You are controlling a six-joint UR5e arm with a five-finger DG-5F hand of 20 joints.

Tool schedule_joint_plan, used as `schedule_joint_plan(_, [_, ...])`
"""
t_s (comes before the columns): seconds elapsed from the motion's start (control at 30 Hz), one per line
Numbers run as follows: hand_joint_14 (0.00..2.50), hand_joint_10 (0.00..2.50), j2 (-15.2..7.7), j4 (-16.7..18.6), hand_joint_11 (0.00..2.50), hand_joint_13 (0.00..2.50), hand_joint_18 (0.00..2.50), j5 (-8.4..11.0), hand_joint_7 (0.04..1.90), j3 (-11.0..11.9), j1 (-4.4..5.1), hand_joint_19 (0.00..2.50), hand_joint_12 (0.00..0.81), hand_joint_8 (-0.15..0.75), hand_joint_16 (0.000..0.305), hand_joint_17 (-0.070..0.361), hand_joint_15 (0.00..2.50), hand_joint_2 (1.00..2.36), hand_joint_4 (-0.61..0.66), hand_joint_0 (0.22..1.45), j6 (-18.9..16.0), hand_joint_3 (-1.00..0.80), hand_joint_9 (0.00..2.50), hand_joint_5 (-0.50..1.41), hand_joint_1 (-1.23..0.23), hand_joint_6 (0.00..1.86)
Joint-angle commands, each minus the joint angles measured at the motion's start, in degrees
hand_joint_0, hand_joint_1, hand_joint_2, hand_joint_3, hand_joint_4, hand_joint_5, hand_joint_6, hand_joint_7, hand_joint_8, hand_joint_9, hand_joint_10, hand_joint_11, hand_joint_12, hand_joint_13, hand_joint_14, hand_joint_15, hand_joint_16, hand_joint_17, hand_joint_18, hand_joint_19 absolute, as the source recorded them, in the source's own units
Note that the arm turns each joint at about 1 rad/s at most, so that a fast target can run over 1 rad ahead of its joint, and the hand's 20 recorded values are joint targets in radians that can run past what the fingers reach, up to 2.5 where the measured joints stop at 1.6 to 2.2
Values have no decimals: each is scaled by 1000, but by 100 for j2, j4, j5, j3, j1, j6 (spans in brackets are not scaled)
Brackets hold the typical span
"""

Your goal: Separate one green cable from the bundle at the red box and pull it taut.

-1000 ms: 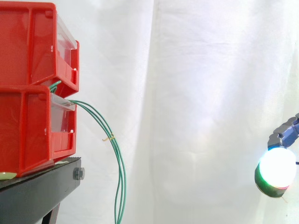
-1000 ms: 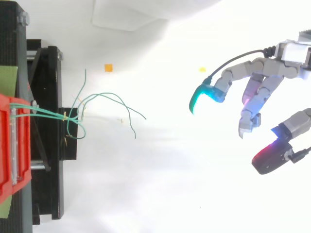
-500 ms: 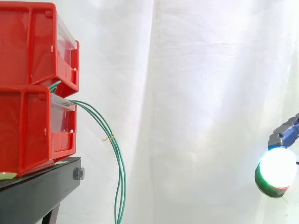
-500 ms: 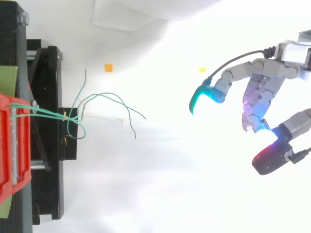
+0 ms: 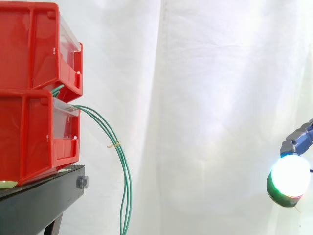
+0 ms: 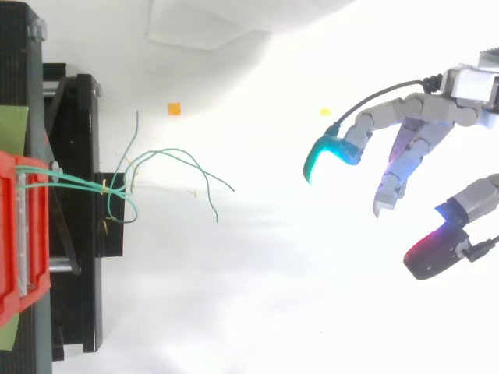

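Side view: green cables (image 5: 123, 171) drooping slack from the lower red box (image 5: 29, 137) at 9 o'clock; thin, light, springy. Hand (image 5: 289, 178) at 4 o'clock, well apart.

Top view: loose cable ends fanned at 9 o'clock, likely best pinched singly past the tie (image 6: 104, 185). Hand (image 6: 437, 113) at 3 o'clock, fingers (image 6: 390, 183) apart, empty; one finger straighter than half a second ago, cables unmoved.

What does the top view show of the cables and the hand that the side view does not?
Top view: the green cables fan out into separate loose ends, and the hand has its fingers spread, holding nothing. Side view: two red bins stacked on a black stand, the cables hanging in an arc, joined by a small tie. Both: the cables leave the bins, and the hand is far from them.
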State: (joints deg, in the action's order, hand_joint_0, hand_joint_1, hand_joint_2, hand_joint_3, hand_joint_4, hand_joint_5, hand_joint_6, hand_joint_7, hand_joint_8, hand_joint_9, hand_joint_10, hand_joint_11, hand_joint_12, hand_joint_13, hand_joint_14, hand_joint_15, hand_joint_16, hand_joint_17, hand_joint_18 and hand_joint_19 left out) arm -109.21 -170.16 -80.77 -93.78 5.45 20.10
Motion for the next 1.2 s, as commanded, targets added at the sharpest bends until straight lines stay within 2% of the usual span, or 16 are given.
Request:
schedule_joint_plan(0.0, [20, 17, -3, 0, 752, 1009, 739, 0, 709, 0, 0, 743, 323, 232, 40, 91, 618, 1000, 195, 598, -6, -500, 1114, -171, -746, 502])
schedule_joint_plan(0.3, [13, 7, -3, 0, 242, 770, 523, 0, 634, -9, 0, 677, 328, 209, 35, 79, 439, 1000, 148, 593, 3, -500, 681, -200, -732, 501])
schedule_joint_plan(0.4, [19, 8, -3, 0, 1211, 834, 479, 0, 664, 0, 0, 684, 343, 245, 36, 82, 593, 1000, 160, 586, 3, -500, 1006, -195, -734, 501])
schedule_joint_plan(0.47, [21, 658, 5, 0, 1324, 808, 503, 0, 704, 0, 0, 715, 319, 237, 38, 84, 769, 1000, 147, 583, 3, -500, 955, -193, -746, 502])
schedule_joint_plan(0.57, [10, 11, -3, 0, 434, 660, 432, 0, 625, 0, 0, 615, 359, 223, 37, 84, 301, 1000, 129, 579, 3, -500, 799, -198, -750, 501])
schedule_joint_plan(0.63, [12, 18, -3, 0, 837, 796, 450, 0, 640, 0, 0, 614, 360, 220, 36, 81, 354, 1000, 154, 579, 3, -500, 1070, -186, -748, 501])
schedule_joint_plan(0.7, [22, 1009, -3, 0, 1215, 836, 489, 0, 710, 0, 0, 703, 316, 226, 37, 84, 765, 1000, 146, 579, 3, -500, 997, -181, -759, 502])
schedule_joint_plan(0.73, [20, 127, 5, 0, 1470, 785, 491, 0, 689, 0, 0, 680, 331, 230, 37, 84, 636, 1000, 138, 578, -6, -500, 1105, -187, -759, 502])
schedule_joint_plan(0.77, [13, 17, -3, 0, 701, 681, 449, 0, 660, 0, 0, 623, 351, 224, 37, 84, 385, 1000, 128, 579, 3, -500, 889, -193, -753, 501])
schedule_joint_plan(0.83, [10, 16, 5, 0, 577, 769, 427, 0, 647, 0, 0, 600, 380, 198, 37, 84, 297, 1000, 153, 580, 3, -500, 1004, -178, -750, 501])
schedule_joint_plan(0.9, [19, 47, -3, 0, 1368, 860, 480, 0, 694, 0, 0, 660, 342, 197, 38, 85, 597, 1000, 156, 582, -6, -500, 1159, -170, -758, 502])
schedule_joint_plan(0.93, [23, 801, 5, 0, 1216, 876, 500, 0, 720, 0, 0, 703, 313, 229, 38, 86, 791, 1000, 153, 581, -6, -500, 1062, -170, -757, 502])
schedule_joint_plan(1.0, [20, 8, -3, 0, 1309, 762, 467, 0, 688, 0, 0, 648, 344, 246, 38, 86, 581, 1000, 132, 578, -6, -500, 1050, -184, -757, 502])
schedule_joint_plan(1.03, [10, 13, 5, 0, 445, 662, 406, 0, 649, 0, -9, 595, 384, 229, 39, 87, 296, 1000, 131, 575, -6, -500, 783, -191, -753, 501])
schedule_joint_plan(1.1, [15, 9, 5, 0, 1269, 870, 462, 0, 686, 0, -9, 616, 372, 218, 38, 86, 485, 1000, 151, 575, -6, -500, 1134, -172, -757, 502])
schedule_joint_plan(1.17, [24, 1670, 5, 0, 1162, 900, 495, 0, 723, 0, 0, 702, 321, 223, 39, 88, 904, 1000, 129, 571, 3, -500, 904, -188, -760, 502])
